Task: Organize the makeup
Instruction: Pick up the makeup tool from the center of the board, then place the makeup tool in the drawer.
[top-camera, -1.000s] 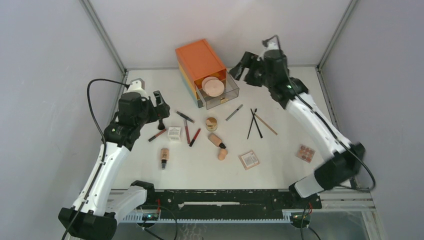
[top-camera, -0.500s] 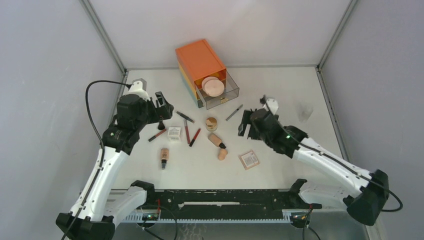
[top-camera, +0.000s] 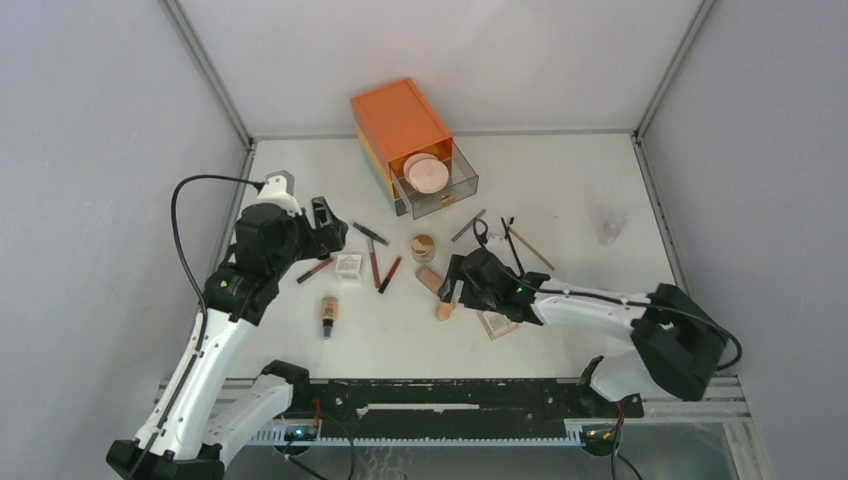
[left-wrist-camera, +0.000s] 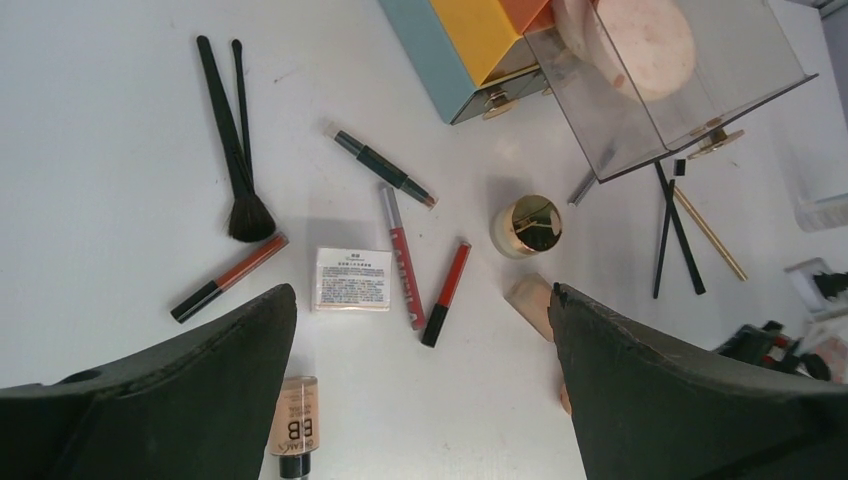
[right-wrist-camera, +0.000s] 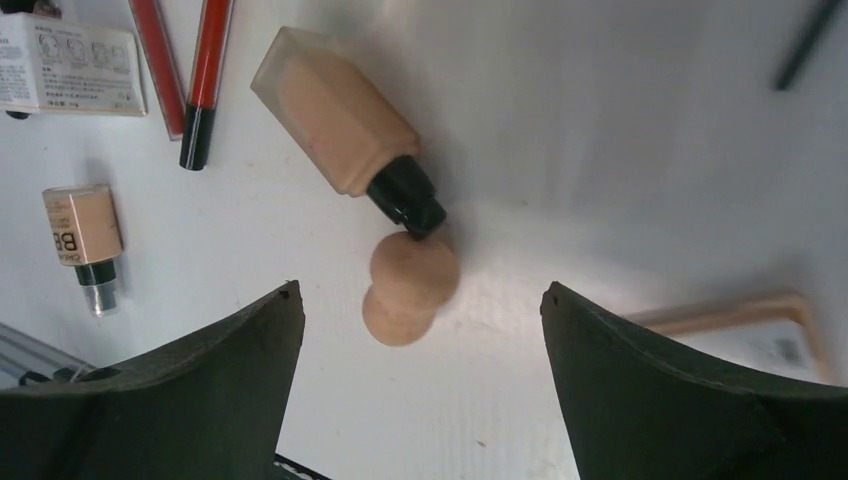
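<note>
The makeup lies scattered on the white table (top-camera: 560, 190). My right gripper (top-camera: 453, 287) is open and empty, low over a peach sponge (right-wrist-camera: 410, 286) that lies between its fingers beside a beige foundation bottle (right-wrist-camera: 335, 125). A square peach compact (top-camera: 498, 320) lies just to its right. My left gripper (top-camera: 328, 222) is open and empty, held above a white box (left-wrist-camera: 352, 279), red pencils (left-wrist-camera: 447, 290), a BB bottle (left-wrist-camera: 293, 425), a gold-lidded jar (left-wrist-camera: 528, 225) and black brushes (left-wrist-camera: 225, 130). Two round peach powder puffs sit in the open clear drawer.
The orange mini chest (top-camera: 398, 118) stands at the back centre with its clear drawer (top-camera: 445, 185) pulled out. Thin black brushes and a tan pencil (top-camera: 515, 245) lie right of centre. A small clear container (top-camera: 608, 225) stands at the right. Grey walls enclose the table.
My right arm has swung from beside the chest at the back down to the front centre, over the sponge and foundation bottle. My left gripper has shifted only slightly.
</note>
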